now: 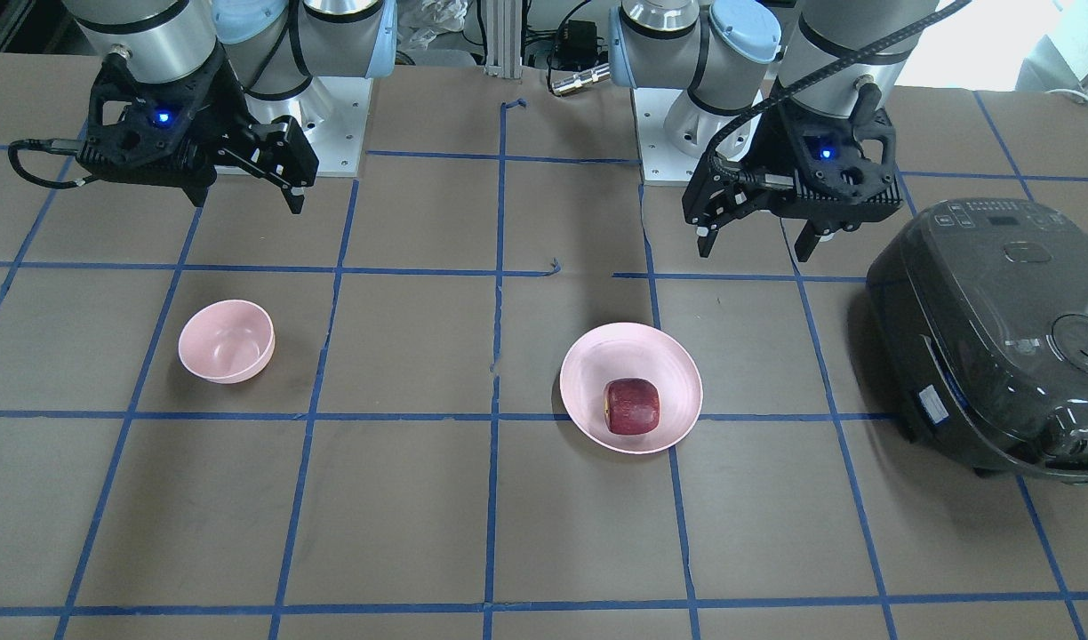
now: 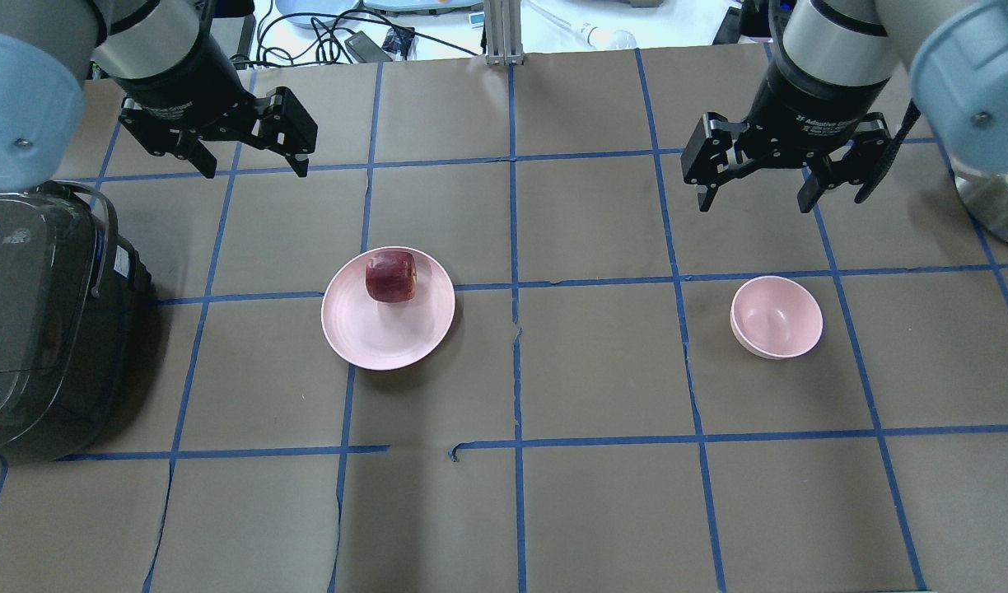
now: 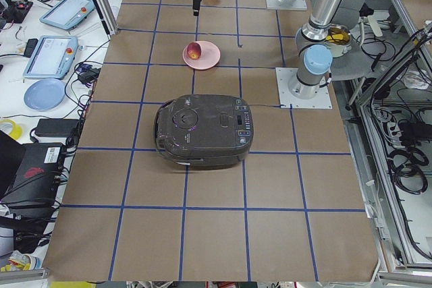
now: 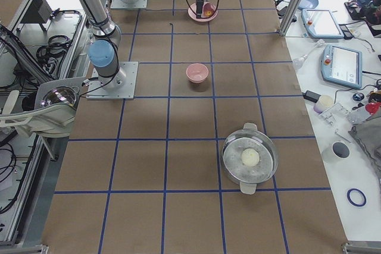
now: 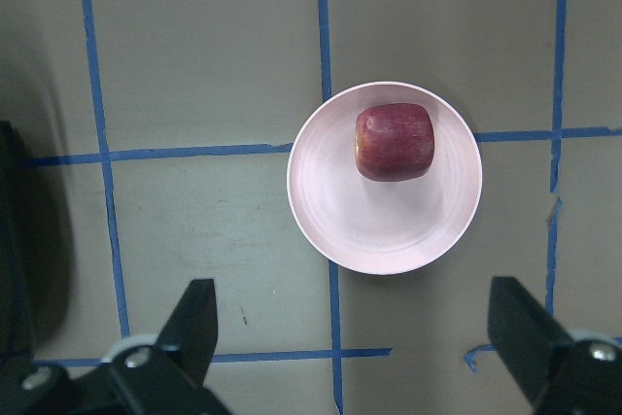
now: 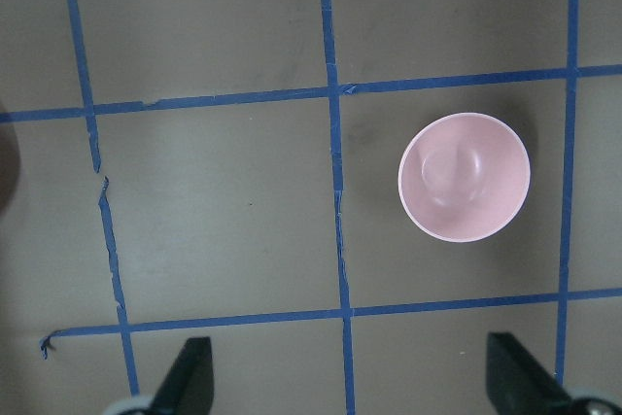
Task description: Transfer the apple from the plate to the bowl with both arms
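Observation:
The dark red apple (image 2: 391, 277) lies on the far part of the wide pink plate (image 2: 389, 342), left of the table's middle; both also show in the front view, apple (image 1: 633, 406) on plate (image 1: 588, 356), and in the left wrist view, apple (image 5: 394, 142) on plate (image 5: 369, 235). The small pink bowl (image 2: 777, 316) stands empty on the right; it also shows in the front view (image 1: 227, 340) and the right wrist view (image 6: 465, 177). My left gripper (image 2: 255, 171) hangs open and empty above the table, left of and beyond the plate. My right gripper (image 2: 753, 206) hangs open and empty just beyond the bowl.
A dark rice cooker (image 2: 35, 329) stands at the table's left end, close to the left arm. A steel pot (image 4: 250, 157) holding a white ball stands at the right end. Blue tape lines grid the brown table.

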Robot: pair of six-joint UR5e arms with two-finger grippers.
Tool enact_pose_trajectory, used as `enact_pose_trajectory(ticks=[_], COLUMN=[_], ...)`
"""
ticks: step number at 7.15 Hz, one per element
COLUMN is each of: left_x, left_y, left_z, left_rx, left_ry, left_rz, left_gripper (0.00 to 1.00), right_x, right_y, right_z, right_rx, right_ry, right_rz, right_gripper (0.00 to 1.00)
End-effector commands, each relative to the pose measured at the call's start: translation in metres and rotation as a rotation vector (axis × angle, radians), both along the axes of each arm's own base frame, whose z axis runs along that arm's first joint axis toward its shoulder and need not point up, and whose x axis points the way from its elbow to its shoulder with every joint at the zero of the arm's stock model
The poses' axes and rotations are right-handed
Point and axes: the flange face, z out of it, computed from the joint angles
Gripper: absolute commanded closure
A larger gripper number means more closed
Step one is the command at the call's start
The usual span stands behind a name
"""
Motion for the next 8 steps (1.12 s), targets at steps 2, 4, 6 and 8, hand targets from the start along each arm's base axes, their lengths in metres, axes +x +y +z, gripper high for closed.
enact_pose_trajectory(ticks=[2, 4, 6, 8], left_x=[0.0001, -0.0009, -0.0009, -0.001], left_y=[0.0002, 0.0002, 0.0002, -0.0003], left_z=[-0.0001, 0.0001, 0.0001, -0.0007], left_rx=[0.001, 0.0, 0.0, 0.001], left_ry=[-0.001, 0.001, 0.001, 0.002], left_rz=[0.0, -0.002, -0.002, -0.002], left_gripper=[0.0, 0.0, 0.0, 0.0], right_x=[0.0, 0.0, 0.0, -0.0008], right_y=[0.0002, 0.0002, 0.0002, -0.0003], right_z=[-0.0004, -0.0004, -0.0004, -0.0011], right_rx=[0.002, 0.002, 0.002, 0.004], right_ry=[0.0, 0.0, 0.0, 0.007], right_rz=[0.0, 0.0, 0.002, 0.031], right_gripper=[0.0, 0.0, 0.0, 0.0])
